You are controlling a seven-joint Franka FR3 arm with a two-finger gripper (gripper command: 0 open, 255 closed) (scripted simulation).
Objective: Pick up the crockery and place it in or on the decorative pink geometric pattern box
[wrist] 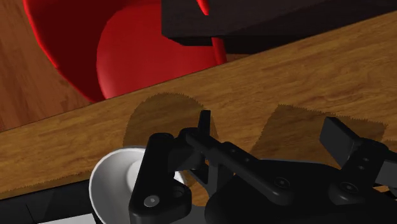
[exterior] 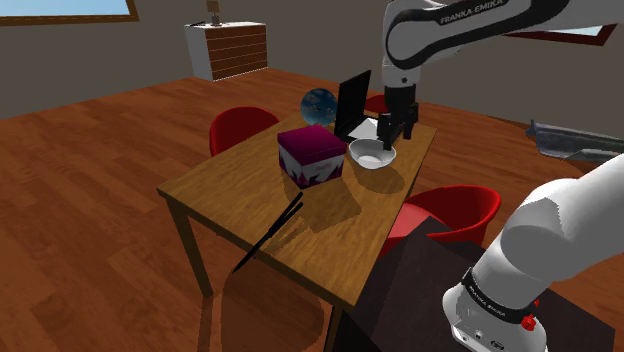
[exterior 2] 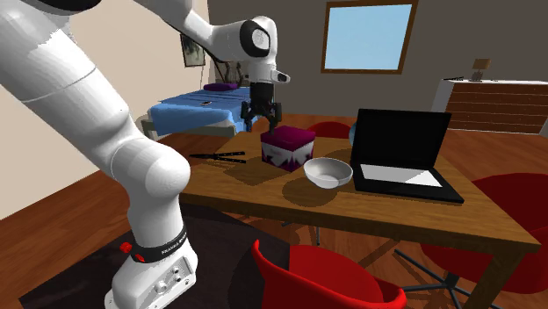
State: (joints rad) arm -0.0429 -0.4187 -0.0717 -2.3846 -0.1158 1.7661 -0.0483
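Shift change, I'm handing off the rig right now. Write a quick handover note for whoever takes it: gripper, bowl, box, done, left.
Gripper: open, empty, raised above the table to one side of the white bowl and not touching it.
Bowl: upright on the wooden table, next to the pink patterned box.
Done: gripper brought near the bowl; nothing grasped.
Left: move over the bowl and lower, probably grip the bowl's rim, lift it, then set it on the box.
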